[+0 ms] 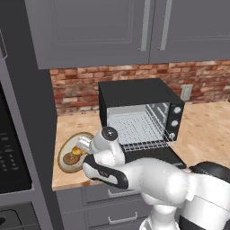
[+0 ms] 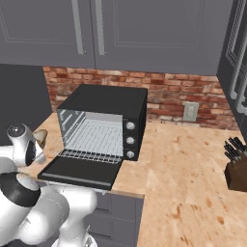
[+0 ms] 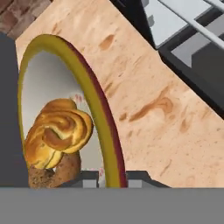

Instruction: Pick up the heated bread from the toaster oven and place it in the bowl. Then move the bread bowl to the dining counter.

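Note:
The bowl [image 1: 63, 155] sits tilted at the counter's left end, beside the toaster oven [image 1: 134, 112]. In the hand view its olive-yellow rim [image 3: 105, 122] runs edge-on down to my gripper [image 3: 112, 179], whose two fingertips stand on either side of the rim and clamp it. The golden twisted heated bread [image 3: 59, 135] lies inside the bowl on top of a darker brown lump [image 3: 54, 173]. From the left base view the bread [image 1: 78, 151] shows just left of my hand. The oven's wire rack [image 2: 94, 137] is bare and its door [image 2: 79, 173] hangs open.
The dropped oven door [image 1: 152, 155] juts over the counter edge right next to my arm. A tall dark appliance column [image 1: 18, 134] walls off the left side. Grey wall cabinets [image 1: 112, 27] hang overhead. A knife block [image 2: 236, 166] stands far right.

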Motion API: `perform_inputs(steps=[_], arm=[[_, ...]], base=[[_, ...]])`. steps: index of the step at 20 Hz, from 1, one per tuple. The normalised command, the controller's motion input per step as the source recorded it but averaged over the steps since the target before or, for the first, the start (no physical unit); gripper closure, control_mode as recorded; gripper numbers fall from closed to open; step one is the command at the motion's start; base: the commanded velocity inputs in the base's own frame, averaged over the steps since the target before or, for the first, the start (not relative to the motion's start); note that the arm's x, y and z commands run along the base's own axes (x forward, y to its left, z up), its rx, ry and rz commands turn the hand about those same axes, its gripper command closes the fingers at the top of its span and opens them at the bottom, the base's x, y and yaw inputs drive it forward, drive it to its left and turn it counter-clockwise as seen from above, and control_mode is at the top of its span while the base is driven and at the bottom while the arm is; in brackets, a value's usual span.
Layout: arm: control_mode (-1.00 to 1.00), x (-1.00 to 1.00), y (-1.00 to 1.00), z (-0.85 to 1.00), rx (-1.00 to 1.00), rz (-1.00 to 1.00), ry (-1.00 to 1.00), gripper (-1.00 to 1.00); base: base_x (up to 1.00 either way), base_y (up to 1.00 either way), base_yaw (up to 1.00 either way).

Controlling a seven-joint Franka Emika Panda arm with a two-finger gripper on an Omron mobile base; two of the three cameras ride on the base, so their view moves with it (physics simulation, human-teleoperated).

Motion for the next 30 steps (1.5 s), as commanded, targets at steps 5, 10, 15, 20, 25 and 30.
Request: perform_inputs(steps=[5,10,15,20,25,30], arm=[[-1.00,-0.47,-0.16,0.90,0.13,-0.19,-0.32,1.00],[-1.00,-0.44,-0.30,1.00,0.22,-0.27,-0.17,1.00],[-1.00,-0.47,-0.18,1.00,0.33,-0.26,-0.05,1.00],[-1.00,-0.58,-0.08,1.00,0.30,-0.20,0.01,1.00],[-1.00,-0.13,-0.30,1.00,0.17,-0.05,0.19,1.00],[-1.00,-0.15,-0.83,0.46,0.27,0.07,0.05,1.00]], base=[[0.00,0.00,0.00],[0.00,0.00,0.00],[0.00,0.00,0.00],[0.00,0.00,0.00],[0.00,0.00,0.00],[0.00,0.00,0.00]])
